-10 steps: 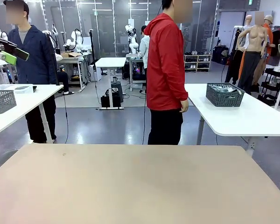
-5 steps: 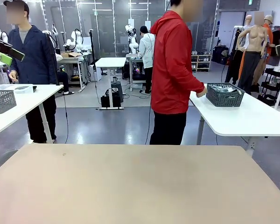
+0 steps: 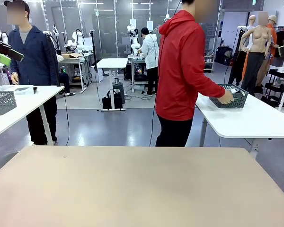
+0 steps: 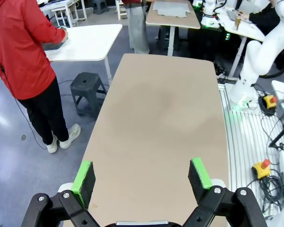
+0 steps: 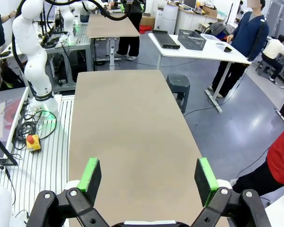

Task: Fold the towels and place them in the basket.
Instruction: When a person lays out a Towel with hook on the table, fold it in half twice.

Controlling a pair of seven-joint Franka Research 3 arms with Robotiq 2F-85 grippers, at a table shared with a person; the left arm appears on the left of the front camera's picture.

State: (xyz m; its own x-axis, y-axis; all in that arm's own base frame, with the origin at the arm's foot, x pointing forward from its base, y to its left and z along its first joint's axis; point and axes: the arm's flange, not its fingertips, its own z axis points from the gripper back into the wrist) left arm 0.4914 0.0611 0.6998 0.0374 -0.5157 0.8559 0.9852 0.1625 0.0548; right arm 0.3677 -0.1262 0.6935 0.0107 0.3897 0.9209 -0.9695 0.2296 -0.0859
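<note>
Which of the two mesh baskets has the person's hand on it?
The dark basket on the right white table; the paler basket on the left table stands untouched.

Left claw (image 4: 142,176), right claw (image 5: 148,175) (both agape)

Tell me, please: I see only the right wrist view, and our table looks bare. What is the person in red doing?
Observer: In the front view, the person in red stands at a white side table, one hand on a dark mesh basket.
Operator: Is the left hand holding something?
Observer: No. The left wrist view shows the left hand open over the tan table, holding nothing.
</note>
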